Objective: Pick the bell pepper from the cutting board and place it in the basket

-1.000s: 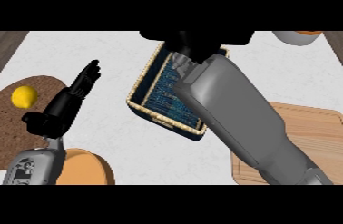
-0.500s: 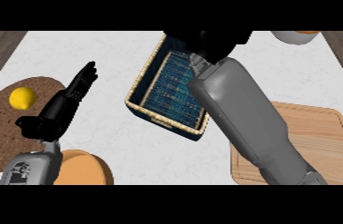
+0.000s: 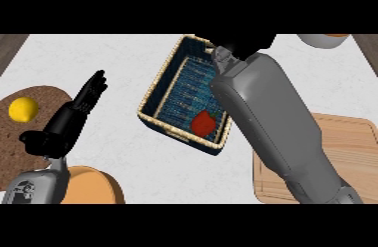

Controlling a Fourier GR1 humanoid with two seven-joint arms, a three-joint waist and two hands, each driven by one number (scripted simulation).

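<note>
The bell pepper (image 3: 204, 122) lies inside the basket (image 3: 164, 79) (near corner). Above the basket's far rim, the right hand (image 3: 244, 42) is unreadable, fingers hidden. Left of the basket, the left hand (image 3: 74, 116) rests open.

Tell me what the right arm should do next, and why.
Probably draw the right hand back toward the robot, off the basket: the bell pepper already lies inside it, apart from the hand, and the cutting board shows bare wood.
</note>
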